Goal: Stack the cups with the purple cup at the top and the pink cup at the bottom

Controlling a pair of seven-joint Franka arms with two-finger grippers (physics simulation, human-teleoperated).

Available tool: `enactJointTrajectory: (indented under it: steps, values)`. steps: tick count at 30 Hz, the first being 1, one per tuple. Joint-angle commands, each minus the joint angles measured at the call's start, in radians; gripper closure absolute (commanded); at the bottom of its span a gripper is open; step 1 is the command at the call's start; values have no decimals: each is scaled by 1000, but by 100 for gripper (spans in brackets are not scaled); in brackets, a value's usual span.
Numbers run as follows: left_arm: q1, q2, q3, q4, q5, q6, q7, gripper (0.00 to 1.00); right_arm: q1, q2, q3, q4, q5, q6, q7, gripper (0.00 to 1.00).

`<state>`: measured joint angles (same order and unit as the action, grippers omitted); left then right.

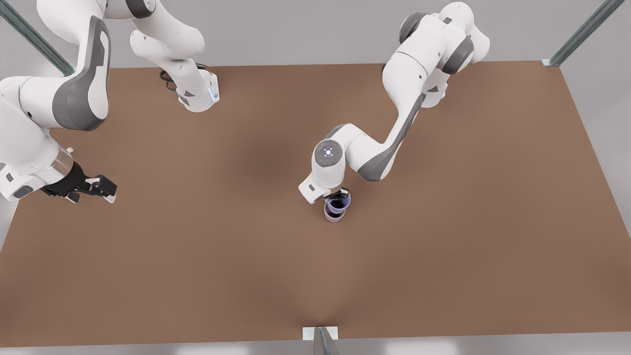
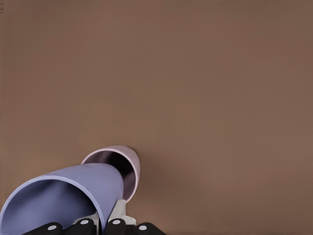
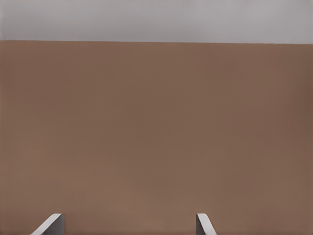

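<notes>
1. The left hand (image 1: 339, 196) is closed on the wall of the purple cup (image 1: 340, 202), with 1 finger inside the rim and 1 outside, as the left wrist view shows.
2. The purple cup hangs directly above the pink cup (image 1: 333, 215), which stands upright on the counter (image 1: 443, 222) near its middle. Whether the 2 cups already touch cannot be told.
3. Step in hand, as judged: lower the purple cup into the pink cup. Keep the purple cup's base centred over the pink cup's mouth and keep both axes parallel during the descent.
4. Descend slowly. A base that catches the pink cup's rim would likely tip or push the pink cup, since nothing holds it.
5. Release only when the purple cup seats. Then lift the hand straight up so the inner finger clears the rim without dragging the stack.
6. The right hand (image 1: 101, 190) waits well away from the pink cup, toward the front view's left, with its fingers spread and holding nothing.
7. The left wrist view shows the purple cup (image 2: 63, 198) offset from the pink cup (image 2: 120, 164) and the pink cup's dark interior; the front view merges both cups into 1 column.
8. The right wrist view shows the right hand's 2 spread fingertips (image 3: 51, 224) over bare counter.
</notes>
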<state>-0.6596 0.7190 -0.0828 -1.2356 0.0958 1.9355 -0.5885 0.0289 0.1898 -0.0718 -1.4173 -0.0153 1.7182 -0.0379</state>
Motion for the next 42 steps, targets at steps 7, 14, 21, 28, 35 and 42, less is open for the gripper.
enactJointTrajectory:
  steps: [7,14,21,28,35,42]
  values:
    - [0,5,0,10,-4,2,-33,79,0,-1,0,1,1,11,-14,0]
    - [0,10,0,8,-4,5,-33,79,0,-1,0,1,1,11,-14,0]
    - [0,17,0,11,-4,23,-34,79,0,-1,0,0,1,12,-14,0]
    - [0,28,0,10,-4,25,-31,58,0,0,0,0,1,27,-14,0]
    - [0,28,0,8,-1,25,-24,18,0,-1,0,0,1,26,-14,0]
    - [0,28,0,8,-1,25,-17,17,-1,0,0,1,1,26,-14,0]
